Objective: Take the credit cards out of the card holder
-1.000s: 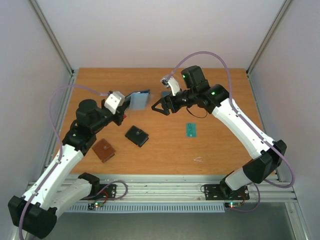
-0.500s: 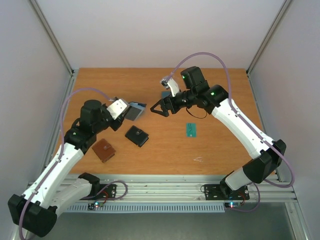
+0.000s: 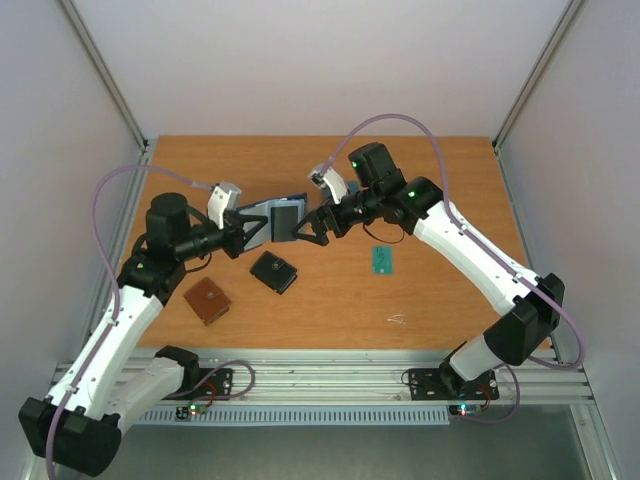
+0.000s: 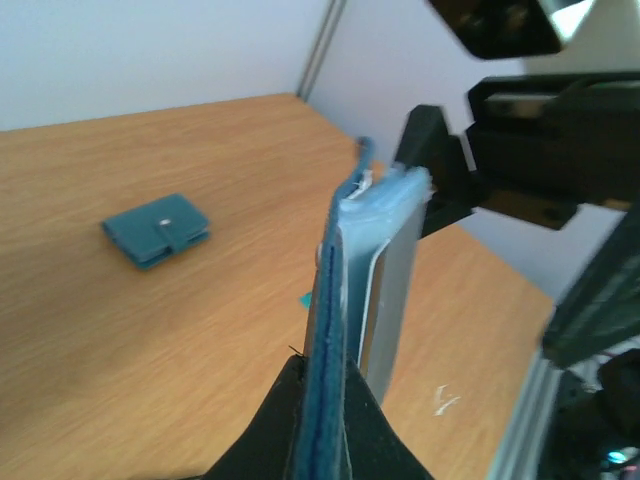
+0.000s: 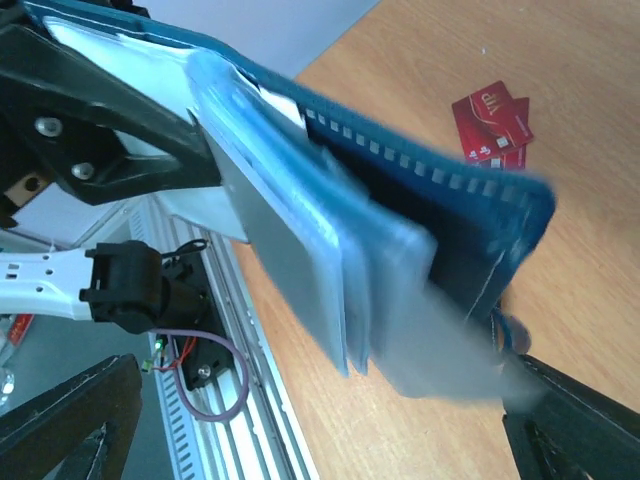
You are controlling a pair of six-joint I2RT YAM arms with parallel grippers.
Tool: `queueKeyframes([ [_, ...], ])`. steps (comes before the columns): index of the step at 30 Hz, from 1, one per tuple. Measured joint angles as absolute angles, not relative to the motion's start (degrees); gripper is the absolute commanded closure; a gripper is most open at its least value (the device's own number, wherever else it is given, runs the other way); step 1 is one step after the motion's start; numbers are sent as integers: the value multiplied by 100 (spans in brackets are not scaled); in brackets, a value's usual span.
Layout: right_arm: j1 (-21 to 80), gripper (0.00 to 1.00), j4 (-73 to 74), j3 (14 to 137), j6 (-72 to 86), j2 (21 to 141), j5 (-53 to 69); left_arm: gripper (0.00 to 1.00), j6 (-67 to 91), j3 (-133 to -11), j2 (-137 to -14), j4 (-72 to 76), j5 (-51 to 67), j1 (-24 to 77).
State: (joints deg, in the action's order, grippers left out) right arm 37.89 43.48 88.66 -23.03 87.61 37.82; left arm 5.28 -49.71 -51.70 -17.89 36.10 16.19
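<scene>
Two of my grippers meet at the card holder [image 3: 272,219], which is up in the air above the table [image 3: 440,300]. My left gripper [image 3: 248,226] is closed tight on the folded edge of the holder and holds it, with the clear pockets spread toward my right gripper [image 3: 304,229]. The right jaws stand wide apart, one on each side of the holder's free end; I cannot tell if they touch it. One teal-green card [image 3: 382,260] lies on the table to the right of the holder, well apart. A red card [image 5: 492,120] lies on the table beyond the holder. A black wallet [image 3: 273,271] lies just below the holder, and a teal wallet [image 4: 156,230] is farther away.
</scene>
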Motion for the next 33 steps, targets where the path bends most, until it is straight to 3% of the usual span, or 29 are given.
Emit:
queueKeyframes([
  [4, 3789, 13, 4333, 8866, -2377, 8779, 3811, 100, 1173, -4958, -5170, -1398, 4353, 1391],
  [11, 3721, 5, 4324, 8842, -2469, 8774, 3957, 100, 1804, -4873, -5168, -657, 5258, 1181],
  [15, 3579, 10, 4381, 8801, -2528, 8768, 3990, 100, 1918, -4834, -5168, -399, 5627, 1164],
  [17, 3527, 23, 4545, 8847, -2639, 8768, 4025, 100, 1933, -4829, -5168, -309, 5754, 1164],
  [20, 3496, 56, 4788, 9015, -2847, 8770, 4263, 100, 1968, -4829, -5168, -207, 5883, 1164],
  [25, 3498, 96, 4871, 9177, -3002, 8770, 4950, 100, 2029, -4818, -5168, -97, 5964, 1164],
  [29, 3500, 99, 4934, 9179, -3035, 8770, 5349, 100, 2058, -4797, -5168, -80, 5953, 1131],
  [30, 3498, 99, 4945, 9177, -3035, 8770, 5406, 94, 2058, -4799, -5168, -80, 5948, 1131],
  [32, 3498, 99, 4950, 9177, -3037, 8770, 5452, 61, 2064, -4797, -5168, -91, 5852, 1133],
  [33, 3498, 99, 4947, 9177, -3035, 8770, 5454, 53, 2040, -4797, -5166, -113, 5717, 1133],
])
